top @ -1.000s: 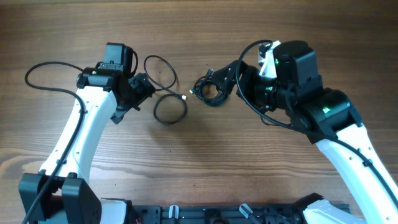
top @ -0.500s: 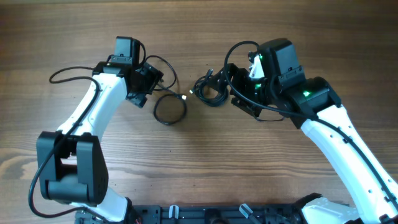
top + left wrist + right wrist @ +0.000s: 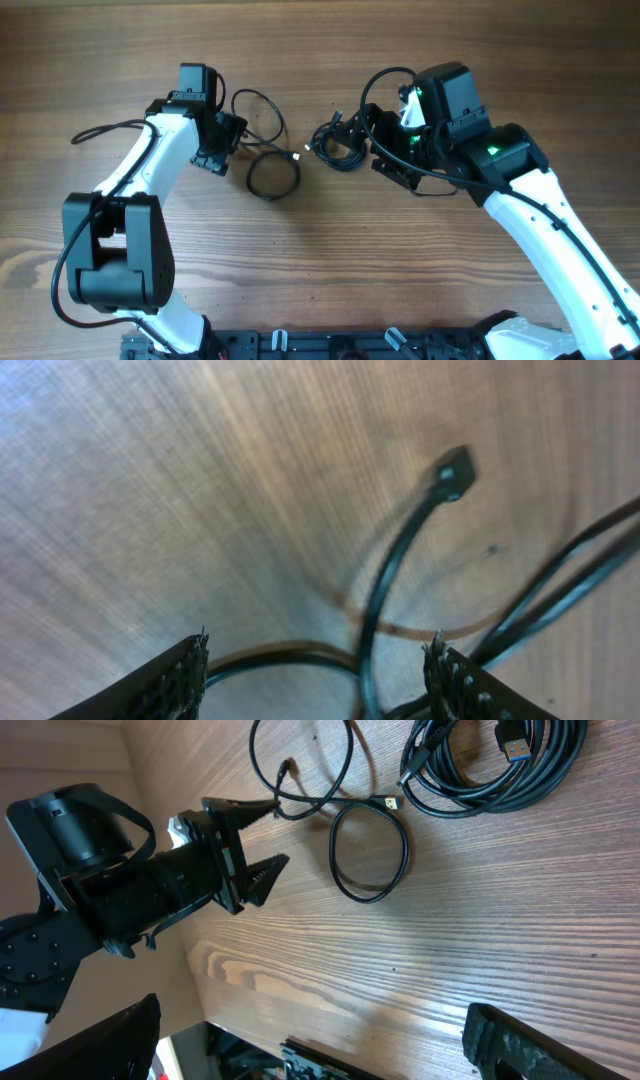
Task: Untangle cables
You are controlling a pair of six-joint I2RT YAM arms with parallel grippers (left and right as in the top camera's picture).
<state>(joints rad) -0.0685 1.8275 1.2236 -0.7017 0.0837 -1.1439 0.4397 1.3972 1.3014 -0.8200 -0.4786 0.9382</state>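
1. Where the two arms face each other across the table (image 3: 320, 270), the cables (image 3: 432, 786) lie between them.
2. Coil (image 3: 338, 160): several turns bunched, just beside the right gripper (image 3: 380, 145).
3. Ring (image 3: 404, 845): one flat turn, centre of table; its plug end sits just beside the coil.
4. Loop (image 3: 283, 120): wider, open curve near the left gripper (image 3: 278, 832). Whether loop and ring are one cord cannot be told.
5. Left gripper: fingers apart, a thin cord running between them without being pinched; a plug end shows blurred ahead in the wrist view.
6. Right gripper: fingers spread wide, nothing between them; coil lies ahead, untouched.
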